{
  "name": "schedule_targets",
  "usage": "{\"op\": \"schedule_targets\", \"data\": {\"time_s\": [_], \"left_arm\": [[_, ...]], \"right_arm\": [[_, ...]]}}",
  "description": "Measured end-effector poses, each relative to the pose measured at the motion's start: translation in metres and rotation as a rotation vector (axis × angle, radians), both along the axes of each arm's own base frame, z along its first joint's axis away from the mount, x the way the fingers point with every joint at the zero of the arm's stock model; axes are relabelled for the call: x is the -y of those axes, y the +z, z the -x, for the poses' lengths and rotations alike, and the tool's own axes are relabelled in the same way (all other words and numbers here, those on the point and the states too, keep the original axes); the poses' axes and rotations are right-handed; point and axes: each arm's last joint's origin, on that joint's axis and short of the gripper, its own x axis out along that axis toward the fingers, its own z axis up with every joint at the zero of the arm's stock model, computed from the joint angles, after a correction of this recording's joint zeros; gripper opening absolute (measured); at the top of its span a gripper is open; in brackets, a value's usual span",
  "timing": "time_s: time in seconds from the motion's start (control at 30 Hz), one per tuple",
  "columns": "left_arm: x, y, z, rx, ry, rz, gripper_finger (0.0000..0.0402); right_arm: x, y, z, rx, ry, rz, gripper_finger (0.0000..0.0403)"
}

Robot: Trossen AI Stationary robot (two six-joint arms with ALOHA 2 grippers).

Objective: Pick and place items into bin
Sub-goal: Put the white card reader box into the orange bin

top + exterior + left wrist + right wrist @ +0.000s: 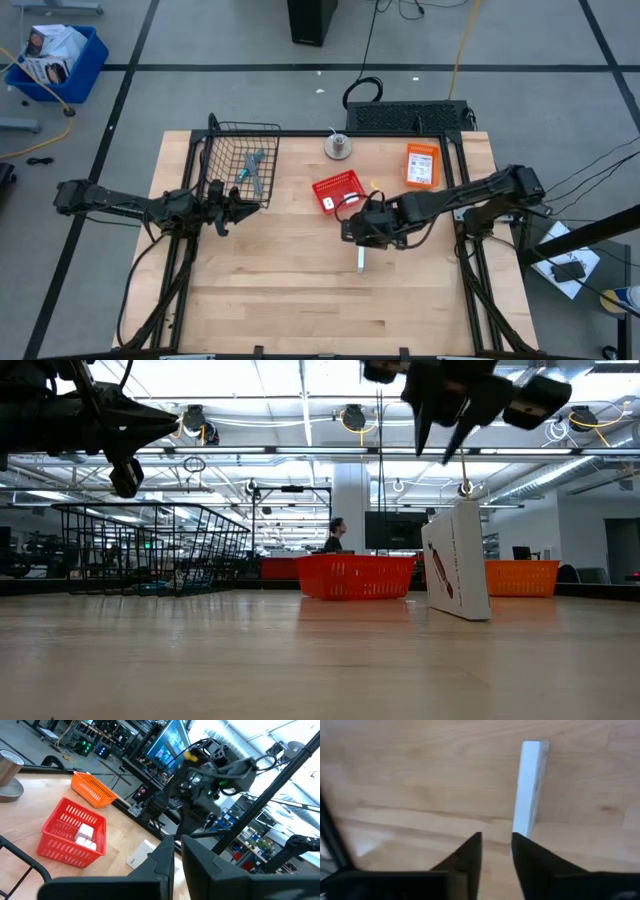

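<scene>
The right gripper (360, 240) hangs over the middle of the wooden surface (300, 290), directly above a flat white packet (361, 259) that stands on its thin edge, upright and unsupported. In the right wrist view its fingers (470, 851) are slightly parted and hold nothing, and the packet's top edge (530, 790) sits off to one side of the gap rather than between them. That offset looks like the main hazard: if the fingers descend as they are, one tip could land on the edge and tip the packet flat, where a thin card lying on the surface would be far harder to pinch. The narrow gap adds to this, since it leaves little margin for straddling even a slim edge. The small red basket (337, 192), already holding small white blocks (85, 835), stands just beyond the packet, so a toppled packet could also slide against it. The left gripper (222, 210) waits beside the black wire basket (240, 160), its fingers (200, 865) closed on nothing; two slim grey and teal tools (255, 170) lie inside that basket. An orange tray (422, 165) and a round metal object (339, 146) sit at the far edge, well apart from the work. A carry toward the wire basket would pass near the left arm, so a swing could clip it.
</scene>
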Motion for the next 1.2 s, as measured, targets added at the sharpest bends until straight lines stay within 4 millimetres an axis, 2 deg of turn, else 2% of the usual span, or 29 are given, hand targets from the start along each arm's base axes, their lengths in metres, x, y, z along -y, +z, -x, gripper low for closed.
{"op": "schedule_targets", "data": {"time_s": [0.17,0.33,0.5,0.67,0.8,0.9,1.0,1.17,1.2], "left_arm": [[0.000,0.000,0.000,0.000,0.001,0.000,0.0037],[0.000,0.000,0.000,0.000,0.000,0.000,0.0037],[0.000,0.000,0.000,0.000,0.000,0.000,0.0037],[0.000,0.000,0.000,0.000,0.000,0.000,0.0037],[0.000,0.000,0.000,0.000,0.000,0.000,0.0037],[0.000,0.000,0.000,0.000,0.000,0.000,0.0037],[0.000,0.000,0.000,0.000,0.000,0.000,0.0037],[0.000,0.000,0.000,0.000,0.000,0.000,0.0037],[0.000,0.000,0.000,0.000,0.000,0.000,0.0037]], "right_arm": [[-0.002,-0.014,-0.008,-0.043,0.076,0.010,0.0166],[-0.001,-0.028,-0.012,-0.108,0.127,0.017,0.0215],[0.000,-0.039,-0.017,-0.138,0.151,0.057,0.0236],[0.000,-0.058,-0.018,-0.167,0.170,0.046,0.0235],[0.001,-0.073,-0.019,-0.139,0.203,0.016,0.0219],[0.002,-0.078,-0.017,-0.125,0.204,0.000,0.0189],[0.003,-0.084,-0.014,-0.141,0.210,0.000,0.0140],[0.003,-0.085,-0.014,-0.132,0.265,-0.005,0.0034],[0.003,-0.084,-0.014,-0.127,0.279,-0.007,0.0031]]}}
